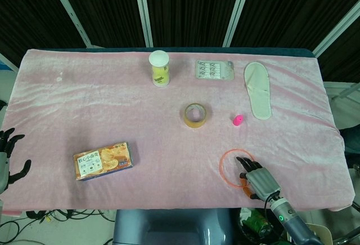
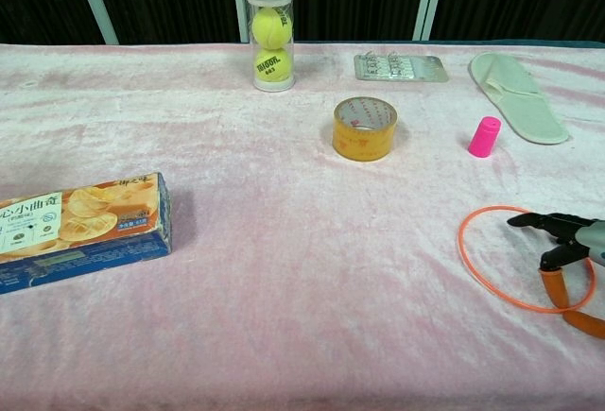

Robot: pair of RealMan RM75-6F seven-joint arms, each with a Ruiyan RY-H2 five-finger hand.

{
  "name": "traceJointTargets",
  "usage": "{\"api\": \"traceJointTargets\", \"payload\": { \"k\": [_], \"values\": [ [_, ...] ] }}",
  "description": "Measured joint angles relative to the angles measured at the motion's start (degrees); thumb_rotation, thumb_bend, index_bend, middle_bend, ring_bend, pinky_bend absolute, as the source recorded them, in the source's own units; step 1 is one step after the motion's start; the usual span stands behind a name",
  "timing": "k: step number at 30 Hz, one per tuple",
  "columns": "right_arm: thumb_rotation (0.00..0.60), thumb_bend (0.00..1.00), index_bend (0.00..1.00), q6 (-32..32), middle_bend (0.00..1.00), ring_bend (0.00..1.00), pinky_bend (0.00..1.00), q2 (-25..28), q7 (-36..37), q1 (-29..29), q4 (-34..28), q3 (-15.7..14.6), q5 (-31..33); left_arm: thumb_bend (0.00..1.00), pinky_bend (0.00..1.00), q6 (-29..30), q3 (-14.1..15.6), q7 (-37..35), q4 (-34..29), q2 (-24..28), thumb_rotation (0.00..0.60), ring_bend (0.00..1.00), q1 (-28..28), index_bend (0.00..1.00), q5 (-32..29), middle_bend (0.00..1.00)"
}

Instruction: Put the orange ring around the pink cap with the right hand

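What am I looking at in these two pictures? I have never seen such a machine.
A two-armed robot with finger hands works at a table under a pink cloth. The head view looks down from above; the chest view looks forward, lower. The right hand rests its fingers on the orange ring, not lifting it; the left hand waits open beside the table. Also there: pink cap, tape roll, tennis ball tube, biscuit box, pill pack, white slipper.
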Motion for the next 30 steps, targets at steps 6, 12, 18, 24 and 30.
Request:
{"api": "traceJointTargets", "payload": {
  "k": [6, 12, 18, 24, 30],
  "values": [
    [0.600, 0.44, 0.66, -0.5, 0.00, 0.06, 0.16, 0.2, -0.1, 0.2, -0.1, -0.2, 0.1, 0.34, 0.00, 0.0, 0.0, -0.1, 0.0, 0.0, 0.600, 0.00, 0.0, 0.20, 0.0, 0.07],
    [0.600, 0.45, 0.67, -0.4, 0.00, 0.06, 0.16, 0.3, 0.2, 0.2, -0.1, -0.2, 0.0, 0.34, 0.00, 0.1, 0.0, -0.2, 0.0, 0.0, 0.600, 0.00, 0.0, 0.20, 0.0, 0.07],
    [0.600, 0.47, 0.69, 0.3, 0.00, 0.06, 0.16, 0.7, 0.6, 0.3, -0.5, 0.0, -0.3, 0.34, 0.00, 0.0, 0.0, -0.4, 0.0, 0.0, 0.600, 0.00, 0.0, 0.20, 0.1, 0.07],
    [0.600, 0.47, 0.69, 0.9, 0.00, 0.06, 0.16, 0.9, 1.3, 0.2, -0.7, 0.3, -0.3, 0.34, 0.00, 0.1, -0.1, -0.5, -0.1, 0.1, 0.600, 0.00, 0.0, 0.20, 0.1, 0.07],
    [0.600, 0.47, 0.70, 2.3, 0.00, 0.06, 0.16, 1.6, 3.1, 0.0, -1.1, 0.8, -0.6, 0.34, 0.00, 0.0, -0.1, -0.5, -0.1, 0.1, 0.600, 0.00, 0.0, 0.20, 0.1, 0.07]
  ]
}}
